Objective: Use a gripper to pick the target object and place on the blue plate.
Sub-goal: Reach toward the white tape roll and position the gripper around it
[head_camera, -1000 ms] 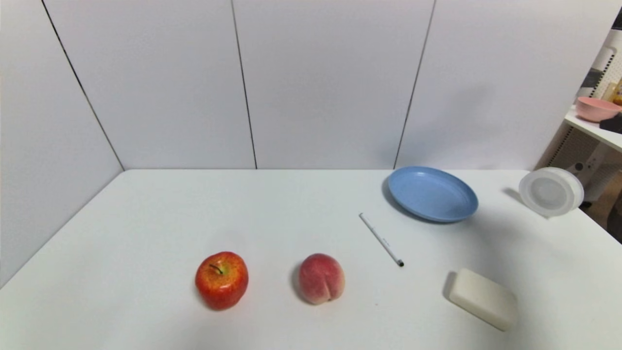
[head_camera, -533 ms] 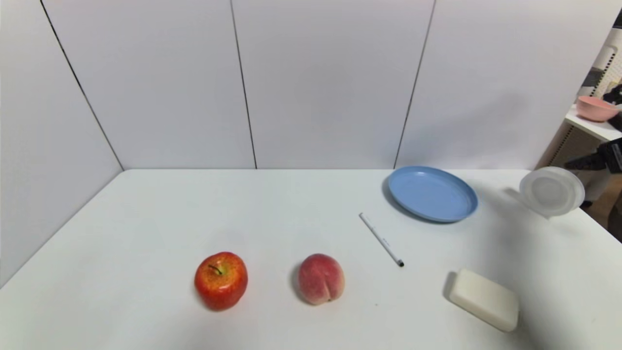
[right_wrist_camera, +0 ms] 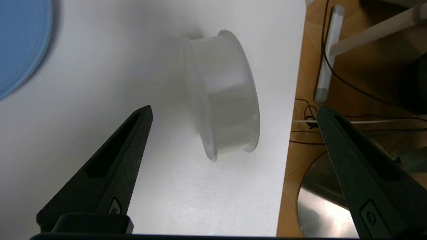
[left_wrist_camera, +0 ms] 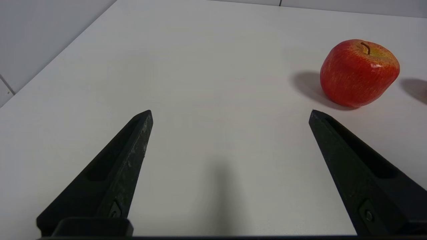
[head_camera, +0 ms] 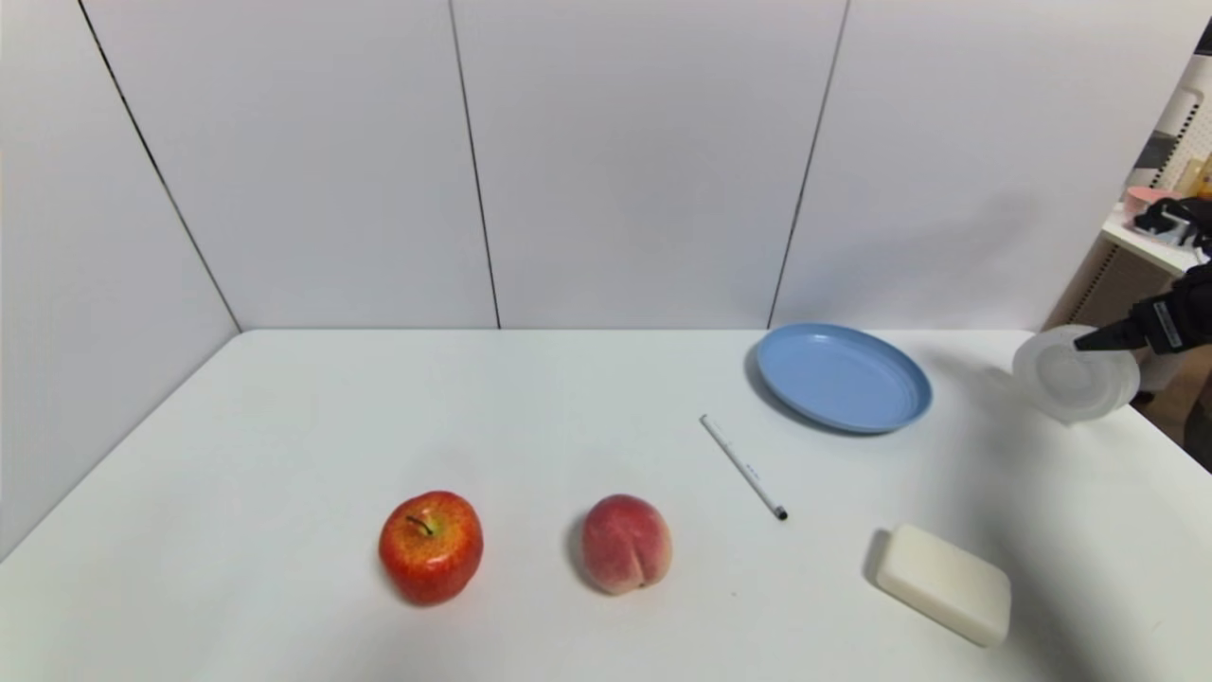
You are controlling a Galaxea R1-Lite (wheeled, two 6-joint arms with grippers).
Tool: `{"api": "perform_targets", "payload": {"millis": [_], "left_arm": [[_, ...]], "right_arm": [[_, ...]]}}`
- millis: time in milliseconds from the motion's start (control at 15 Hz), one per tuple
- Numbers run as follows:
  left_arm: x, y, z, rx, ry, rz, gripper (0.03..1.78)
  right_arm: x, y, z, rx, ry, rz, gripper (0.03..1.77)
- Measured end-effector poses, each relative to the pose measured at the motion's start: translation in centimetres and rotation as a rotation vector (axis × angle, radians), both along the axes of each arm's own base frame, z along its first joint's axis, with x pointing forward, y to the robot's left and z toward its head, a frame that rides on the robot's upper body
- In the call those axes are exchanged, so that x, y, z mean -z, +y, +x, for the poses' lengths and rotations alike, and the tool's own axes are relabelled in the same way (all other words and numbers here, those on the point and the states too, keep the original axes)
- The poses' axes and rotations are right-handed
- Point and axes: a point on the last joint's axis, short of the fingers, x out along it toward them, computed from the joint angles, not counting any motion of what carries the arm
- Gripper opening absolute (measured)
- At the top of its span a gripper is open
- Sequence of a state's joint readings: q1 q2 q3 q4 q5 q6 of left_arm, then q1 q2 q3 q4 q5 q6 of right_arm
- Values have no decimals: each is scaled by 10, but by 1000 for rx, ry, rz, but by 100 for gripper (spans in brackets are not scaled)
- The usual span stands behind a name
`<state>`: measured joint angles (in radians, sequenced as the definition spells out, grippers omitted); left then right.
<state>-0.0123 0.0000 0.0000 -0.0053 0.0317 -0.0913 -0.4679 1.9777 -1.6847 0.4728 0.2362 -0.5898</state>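
The translucent white tub (head_camera: 1070, 375) lies on its side at the table's far right edge, right of the light-blue plate (head_camera: 842, 377). My right gripper (head_camera: 1089, 341) reaches in from the right and hangs above the tub; one black finger shows in the head view. In the right wrist view the tub (right_wrist_camera: 222, 95) sits ahead of the wide-open right gripper (right_wrist_camera: 233, 111), untouched, and the plate (right_wrist_camera: 20, 43) shows at a corner. My left gripper (left_wrist_camera: 230, 111) is open over bare table near the apple, out of the head view.
On the white table lie a red apple (head_camera: 431, 546), a peach (head_camera: 626, 543), a white pen (head_camera: 743, 466) and a cream block (head_camera: 943, 583). The table's right edge (right_wrist_camera: 293, 110) runs just beside the tub, with floor and cables beyond. White walls close the back and left.
My right gripper has come into the head view from the right and moved over the tub. The tub and the other objects have stayed put.
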Motion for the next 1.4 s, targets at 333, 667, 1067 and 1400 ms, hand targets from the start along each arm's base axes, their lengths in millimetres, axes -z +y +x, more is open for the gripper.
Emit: {"api": "perform_targets", "payload": {"millis": [333,667,1067,1400], "left_arm": [[0,0,0,0,0,0,169],[0,0,0,0,0,0,169],[0,0,0,0,0,0,169],[0,0,0,0,0,0,169]], "right_arm": [[14,-3,10,11,28,26,169],[26,-10,22,30,39,50,169],[39,-14,32,41,57,70,169],[43,-11,34,31,69,79,95]]}}
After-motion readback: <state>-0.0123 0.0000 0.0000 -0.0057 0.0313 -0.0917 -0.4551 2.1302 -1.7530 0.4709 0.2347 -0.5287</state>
